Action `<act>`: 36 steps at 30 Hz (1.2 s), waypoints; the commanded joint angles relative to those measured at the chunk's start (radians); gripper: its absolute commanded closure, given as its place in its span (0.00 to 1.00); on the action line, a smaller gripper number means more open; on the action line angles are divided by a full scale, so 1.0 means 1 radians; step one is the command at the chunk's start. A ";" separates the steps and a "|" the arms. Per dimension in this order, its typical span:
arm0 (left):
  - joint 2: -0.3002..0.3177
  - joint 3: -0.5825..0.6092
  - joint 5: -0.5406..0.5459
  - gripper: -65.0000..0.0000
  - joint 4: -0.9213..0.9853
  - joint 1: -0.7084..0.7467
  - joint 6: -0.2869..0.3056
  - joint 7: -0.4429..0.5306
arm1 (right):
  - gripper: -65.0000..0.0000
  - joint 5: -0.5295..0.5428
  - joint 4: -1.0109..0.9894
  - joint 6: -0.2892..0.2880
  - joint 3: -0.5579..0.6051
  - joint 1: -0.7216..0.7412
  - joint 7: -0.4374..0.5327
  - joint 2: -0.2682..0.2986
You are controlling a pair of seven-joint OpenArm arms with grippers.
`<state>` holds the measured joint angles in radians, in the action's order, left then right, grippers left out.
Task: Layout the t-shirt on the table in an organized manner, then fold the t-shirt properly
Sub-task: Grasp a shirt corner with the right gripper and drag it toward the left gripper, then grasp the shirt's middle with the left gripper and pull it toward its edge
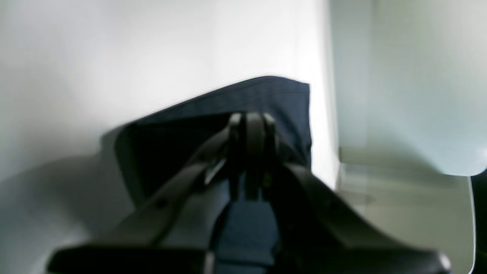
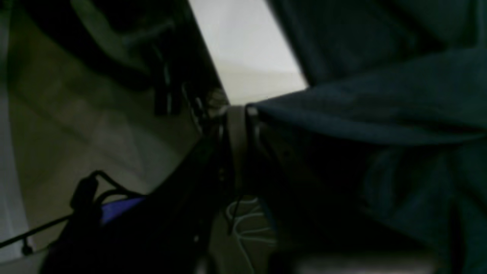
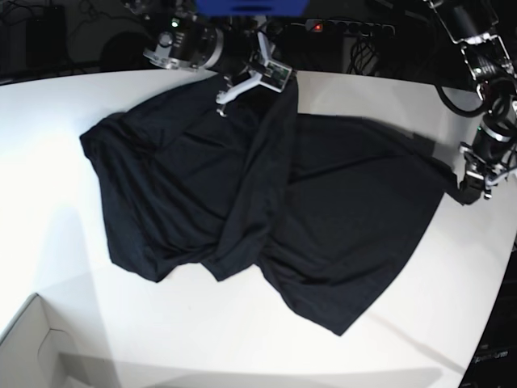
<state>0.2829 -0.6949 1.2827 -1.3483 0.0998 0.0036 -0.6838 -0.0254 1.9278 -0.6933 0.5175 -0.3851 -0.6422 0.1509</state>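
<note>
Up close, the left wrist view shows the left gripper (image 1: 254, 125) with its two dark fingers pressed together on a fold of the t-shirt (image 1: 266, 97). The cloth rises to a corner above the fingertips and also shows below them. Behind the cloth is the white table (image 1: 114, 57), and on the right a pale box shows at the table edge. Next, the right wrist view is very dark. The right gripper (image 2: 237, 114) has its jaws closed tight, and the shirt's edge meets its tip on the right side, so it seems to pinch the cloth. The shirt (image 2: 380, 95) fills the right half of this view, and a slice of white table (image 2: 243, 49) shows above the tip. Last, the base view shows the whole shirt (image 3: 266, 202) lying bunched and creased in the middle of the table (image 3: 48, 178), with a thick fold running down its middle. The right gripper (image 3: 271, 77) is at the far edge of the shirt, near the top of the view. The left gripper (image 3: 472, 187) is at the shirt's right corner, near the table's right edge. A white box corner (image 3: 32, 339) sits at the near left.
</note>
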 commanded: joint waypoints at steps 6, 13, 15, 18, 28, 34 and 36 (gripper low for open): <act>0.016 -0.009 0.028 0.99 -0.015 -0.019 0.002 0.000 | 0.93 0.018 -0.051 -0.005 0.030 0.015 0.012 0.022; 0.017 -0.015 0.030 0.69 -0.021 -0.013 0.002 -0.001 | 0.58 0.022 0.017 -0.005 -0.023 -0.018 0.012 0.051; 0.019 -0.016 0.030 0.54 -0.023 -0.013 0.002 -0.001 | 0.54 0.023 0.035 -0.005 -0.059 -0.027 0.012 0.048; 0.022 -0.049 0.031 0.39 -0.032 -0.016 0.002 -0.001 | 0.52 0.023 0.052 -0.005 -0.132 -0.048 0.017 0.045; -0.023 0.255 -0.125 0.36 -0.270 -0.142 -0.006 0.009 | 0.52 0.023 0.051 -0.005 -0.495 -0.012 0.017 -0.107; -0.216 0.656 -0.519 0.36 -0.256 -0.292 -0.007 0.011 | 0.52 0.023 0.038 -0.005 -0.738 0.073 0.011 -0.164; -0.282 0.786 -0.677 0.36 -0.221 -0.337 -0.009 0.011 | 0.52 0.023 0.038 -0.005 -0.797 0.094 0.011 -0.165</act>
<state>0.0017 0.0963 0.5854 -1.5509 -0.2138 -0.0093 -0.6918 -0.0196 1.9507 -0.6937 -0.2832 -0.3027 -0.6624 -0.0154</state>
